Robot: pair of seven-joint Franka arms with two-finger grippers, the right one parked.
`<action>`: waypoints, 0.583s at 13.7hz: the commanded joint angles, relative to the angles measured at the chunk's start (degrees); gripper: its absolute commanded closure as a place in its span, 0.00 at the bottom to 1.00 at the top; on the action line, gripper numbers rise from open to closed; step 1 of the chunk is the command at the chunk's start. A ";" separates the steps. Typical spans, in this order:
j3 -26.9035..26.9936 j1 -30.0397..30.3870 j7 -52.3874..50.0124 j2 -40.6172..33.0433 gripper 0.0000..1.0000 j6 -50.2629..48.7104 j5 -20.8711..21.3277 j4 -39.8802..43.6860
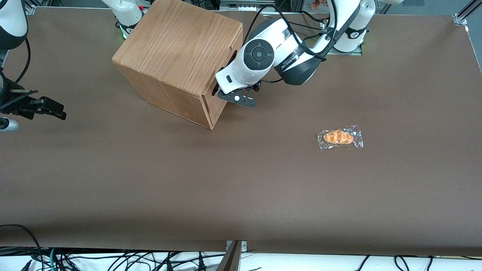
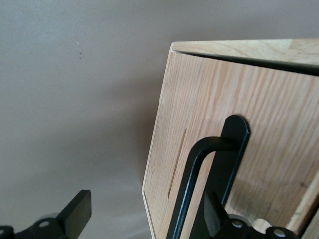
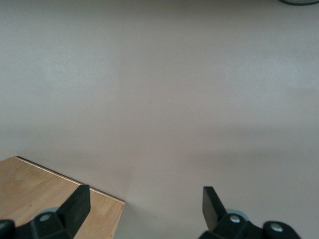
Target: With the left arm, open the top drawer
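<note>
Black hand (image 2: 144, 216) spread apart astride the handle (image 2: 192, 184); we're lined up to pull the top drawer (image 2: 259, 129) open.

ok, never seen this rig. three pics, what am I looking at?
Two white robot arms at a brown table. The front view looks down on the table; the other two pictures come from cameras on each arm's wrist. The left arm has its hand at the front of an oak drawer box. In the left wrist view the hand is open, one finger against the top drawer's black bar handle, nothing clamped. The drawer looks barely open, if at all. A wrapped bread roll lies nearer the front camera, toward the working arm's end.
</note>
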 commanded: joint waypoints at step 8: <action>0.19 -0.67 0.89 0.65 0.00 1.07 -0.88 -0.31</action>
